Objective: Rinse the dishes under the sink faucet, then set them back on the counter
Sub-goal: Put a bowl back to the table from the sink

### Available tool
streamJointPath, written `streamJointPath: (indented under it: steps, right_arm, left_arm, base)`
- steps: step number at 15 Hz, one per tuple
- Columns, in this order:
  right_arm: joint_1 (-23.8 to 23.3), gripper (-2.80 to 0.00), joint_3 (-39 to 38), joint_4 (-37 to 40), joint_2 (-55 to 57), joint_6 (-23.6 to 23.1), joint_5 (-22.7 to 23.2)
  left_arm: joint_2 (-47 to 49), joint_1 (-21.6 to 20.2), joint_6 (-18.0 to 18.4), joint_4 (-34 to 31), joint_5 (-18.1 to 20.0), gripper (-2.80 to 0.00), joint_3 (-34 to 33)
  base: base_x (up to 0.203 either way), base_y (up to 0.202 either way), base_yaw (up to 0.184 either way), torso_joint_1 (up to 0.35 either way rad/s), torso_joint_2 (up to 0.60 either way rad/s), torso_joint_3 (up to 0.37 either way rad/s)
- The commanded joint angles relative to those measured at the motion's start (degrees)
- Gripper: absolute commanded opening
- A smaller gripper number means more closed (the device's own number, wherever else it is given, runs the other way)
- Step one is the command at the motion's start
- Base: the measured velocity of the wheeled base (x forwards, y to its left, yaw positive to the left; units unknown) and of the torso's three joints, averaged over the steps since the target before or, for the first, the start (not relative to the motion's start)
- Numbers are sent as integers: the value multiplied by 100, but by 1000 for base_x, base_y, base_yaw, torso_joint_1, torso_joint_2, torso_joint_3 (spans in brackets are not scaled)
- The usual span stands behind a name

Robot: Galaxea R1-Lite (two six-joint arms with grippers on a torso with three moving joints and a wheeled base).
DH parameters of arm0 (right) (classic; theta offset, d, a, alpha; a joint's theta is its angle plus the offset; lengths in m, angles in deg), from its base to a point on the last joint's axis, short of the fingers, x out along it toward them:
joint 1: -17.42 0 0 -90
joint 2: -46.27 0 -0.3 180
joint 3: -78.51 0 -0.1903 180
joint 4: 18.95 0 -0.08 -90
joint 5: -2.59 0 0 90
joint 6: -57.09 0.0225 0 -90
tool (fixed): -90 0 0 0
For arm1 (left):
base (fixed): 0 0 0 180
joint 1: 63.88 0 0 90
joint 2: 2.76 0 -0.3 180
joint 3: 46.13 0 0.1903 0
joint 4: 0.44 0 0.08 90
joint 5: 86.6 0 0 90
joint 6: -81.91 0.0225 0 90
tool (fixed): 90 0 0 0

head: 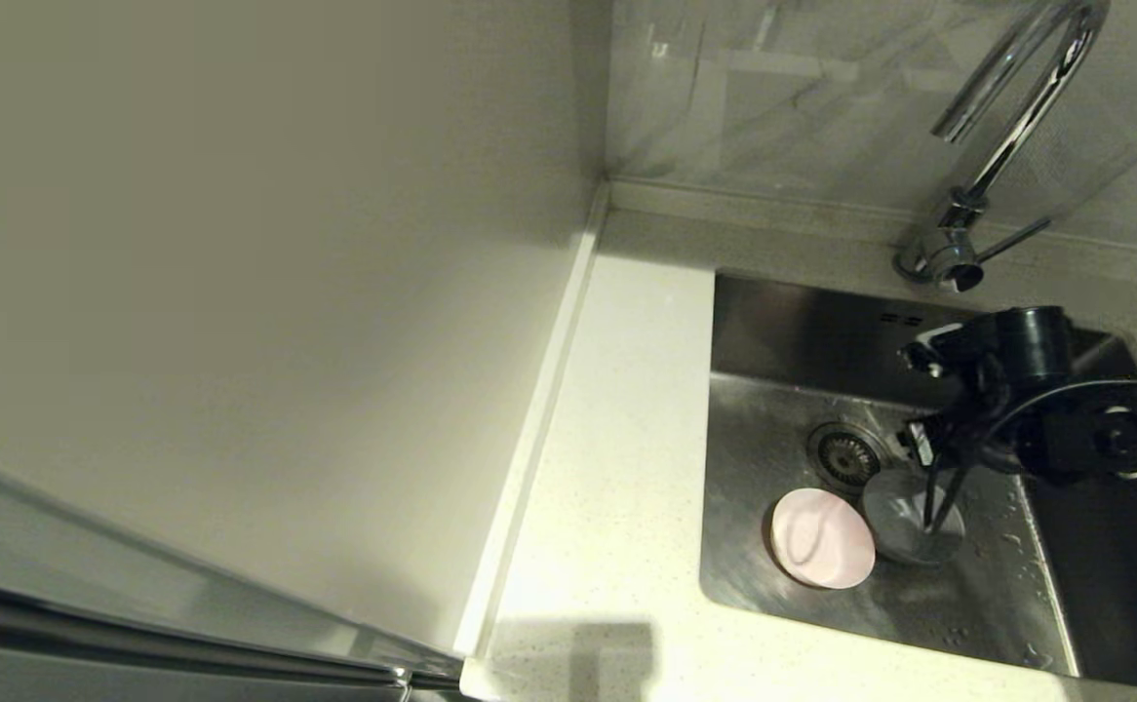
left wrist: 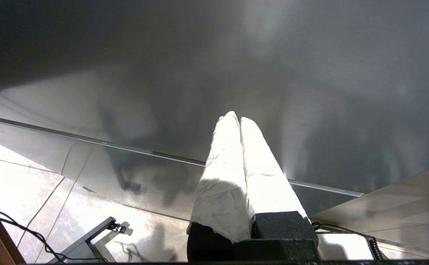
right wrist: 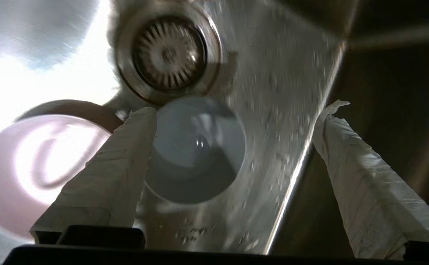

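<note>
- Our right gripper [head: 942, 430] hangs in the sink [head: 998, 604], fingers spread wide and holding nothing, directly above the blue-grey dish [head: 910, 529].
- In the right wrist view that dish [right wrist: 196, 151] lies flat on the wet steel between the wrapped fingers [right wrist: 365, 184], one finger at its rim, the other well apart; whether that finger touches the rim we cannot quite tell.
- The pink dish [head: 822, 538] sits just beside it, rims close or touching, toward the counter [head: 617, 468].
- We judge both dishes light, rigid and breakable, and slick with the droplets around them; lying flat, each offers only its thin raised rim, so a pinch across the edge looks the surest hold.
- The pink dish crowds one side of that grip, and the drain strainer [head: 843, 452] lies just beyond.
- We see only these two dishes.
- Farther back, the chrome faucet [head: 1007, 136] arches over the basin, its thin lever [head: 1015, 239] at the base; no water is seen running.
- Our left gripper [left wrist: 239, 119] is parked off the scene, fingers pressed together, empty.
</note>
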Motion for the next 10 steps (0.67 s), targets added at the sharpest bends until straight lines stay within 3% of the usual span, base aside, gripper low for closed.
streamJointPath:
  steps: [1,3,6,10]
  right_arm:
    - [281,0,-28,52,473,361,-861]
    - [414,0,-26,596,615,757,-1334]
    - [646,0,165,1680,716,1457,-1433]
    - [790,0,575,1868,562,1878,-433]
  left_arm:
    - [-18,-2,-3,0,-3,-280,0]
    - [-18,-2,-3,0,-11,-280,0]
    - [-18,6,-3,0,-3,-280,0]
    - [-18,-2,-3,0,-4,-280,0]
  base:
    - [0,0,0,0,0,0]
    - [0,0,0,0,0,0]
    - [0,0,0,0,0,0]
    - [0,0,0,0,0,0]
